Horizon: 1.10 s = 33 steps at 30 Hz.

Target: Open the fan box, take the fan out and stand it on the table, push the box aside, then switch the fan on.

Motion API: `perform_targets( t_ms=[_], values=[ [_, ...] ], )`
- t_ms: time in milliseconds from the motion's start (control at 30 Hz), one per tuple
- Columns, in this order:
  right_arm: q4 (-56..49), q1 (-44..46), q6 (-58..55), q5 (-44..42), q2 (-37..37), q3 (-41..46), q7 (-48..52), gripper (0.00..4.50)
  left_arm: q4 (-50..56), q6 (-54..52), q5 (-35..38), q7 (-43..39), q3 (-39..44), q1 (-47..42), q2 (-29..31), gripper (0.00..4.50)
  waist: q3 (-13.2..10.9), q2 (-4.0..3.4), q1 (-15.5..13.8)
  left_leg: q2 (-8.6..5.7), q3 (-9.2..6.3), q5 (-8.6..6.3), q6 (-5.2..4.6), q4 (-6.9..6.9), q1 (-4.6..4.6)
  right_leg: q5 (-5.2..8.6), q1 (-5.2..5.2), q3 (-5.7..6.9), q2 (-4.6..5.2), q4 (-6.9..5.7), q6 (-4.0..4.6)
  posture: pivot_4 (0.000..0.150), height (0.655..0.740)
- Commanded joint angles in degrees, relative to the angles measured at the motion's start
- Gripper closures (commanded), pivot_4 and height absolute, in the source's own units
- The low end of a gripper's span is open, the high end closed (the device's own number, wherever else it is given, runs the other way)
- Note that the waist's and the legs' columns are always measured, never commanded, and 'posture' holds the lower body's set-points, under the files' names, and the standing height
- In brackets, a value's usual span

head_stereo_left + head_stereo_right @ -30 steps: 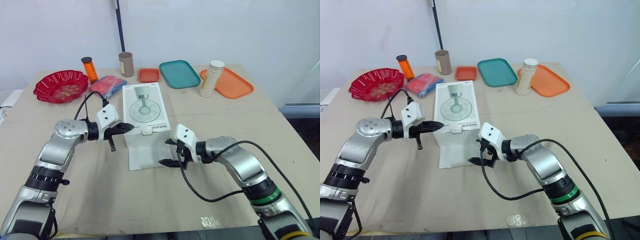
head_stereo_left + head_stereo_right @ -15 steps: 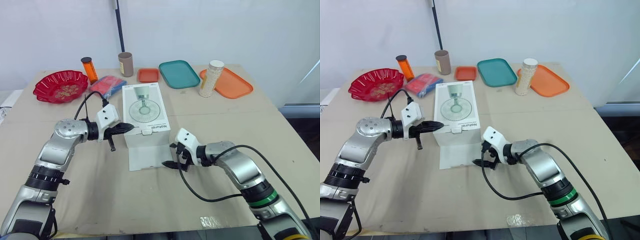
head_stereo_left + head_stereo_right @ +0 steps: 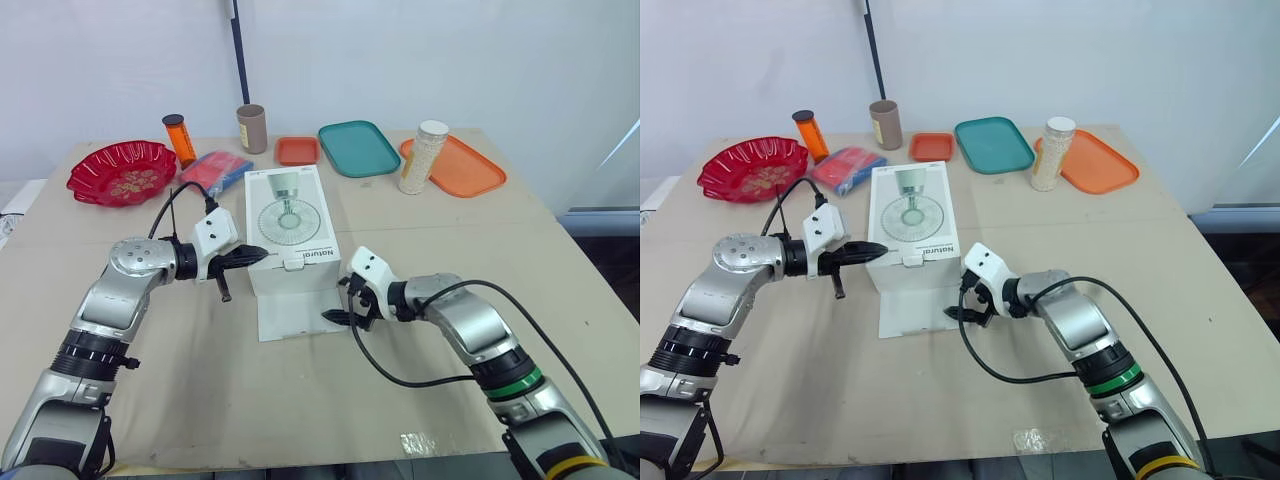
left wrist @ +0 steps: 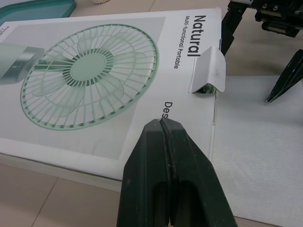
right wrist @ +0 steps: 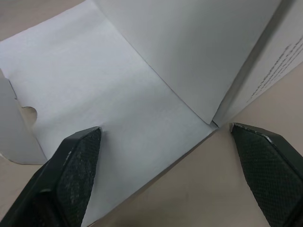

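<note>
The fan box [image 3: 288,228] stood mid-table with its front flap [image 3: 295,313] folded down flat toward the robot, the fan apparently still inside. The left gripper [image 3: 255,256], fingers pressed shut on nothing, had its tips at the box's top left edge, probably to brace it, while the right gripper [image 3: 338,302] held its fingers spread wide at the flap's right corner, seemingly ready to work at the opened front. Well behind lay a red bowl [image 3: 121,172], orange bottle [image 3: 179,138], teal tray [image 3: 358,147] and a jar [image 3: 424,156] by an orange tray [image 3: 460,165], none in the way.
</note>
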<state>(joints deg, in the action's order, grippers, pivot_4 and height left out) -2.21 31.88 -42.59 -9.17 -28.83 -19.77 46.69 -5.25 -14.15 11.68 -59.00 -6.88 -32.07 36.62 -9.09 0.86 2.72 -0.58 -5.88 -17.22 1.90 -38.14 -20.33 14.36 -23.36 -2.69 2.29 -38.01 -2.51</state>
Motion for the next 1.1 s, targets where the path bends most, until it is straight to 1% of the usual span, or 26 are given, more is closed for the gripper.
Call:
perform_targets(
  t_ms=[33, 400, 867, 1100],
  values=[
    [-1.5, 0.8, -0.8, -1.0, 0.4, 3.0, -0.9, 0.0, -2.2, -0.1, -1.8, 0.3, -0.9, 0.0, 0.0, 4.46, 0.0, 0.0, 0.0, 0.0, 0.0, 0.0, 0.0, 0.0, 0.0, 0.0, 0.0, 0.0, 0.0, 0.0, 0.0, 0.15, 0.74],
    [-13.0, 0.7, -6.2, -4.1, -1.2, 1.3, 2.7, 0.0, -4.8, 1.3, -2.7, 0.3, -1.5, -1.7, -1.3, 4.46, 0.0, -0.01, 0.0, -0.01, -0.03, 0.0, 0.0, 0.02, -0.01, 0.0, -0.01, 0.01, 0.0, 0.0, 0.0, 0.15, 0.74],
    [-14.5, 1.2, -7.2, -4.8, -2.7, 1.1, 3.8, 0.0, -7.1, 3.3, -4.5, 1.3, -2.0, -2.4, -3.0, 4.46, 0.0, -0.01, 0.0, -0.01, -0.02, 0.0, 0.0, 0.03, -0.01, 0.0, 0.0, 0.01, 0.01, 0.01, 0.0, 0.15, 0.74],
    [-16.4, 1.0, -7.4, -6.2, -2.5, 1.3, 4.3, 0.0, -8.0, 4.0, -5.0, 0.8, -2.2, -2.6, -2.6, 4.46, 0.0, -0.01, 0.0, -0.02, -0.03, 0.0, 0.0, 0.02, 0.0, 0.0, 0.0, 0.02, 0.02, 0.01, 0.0, 0.15, 0.74]
  ],
)
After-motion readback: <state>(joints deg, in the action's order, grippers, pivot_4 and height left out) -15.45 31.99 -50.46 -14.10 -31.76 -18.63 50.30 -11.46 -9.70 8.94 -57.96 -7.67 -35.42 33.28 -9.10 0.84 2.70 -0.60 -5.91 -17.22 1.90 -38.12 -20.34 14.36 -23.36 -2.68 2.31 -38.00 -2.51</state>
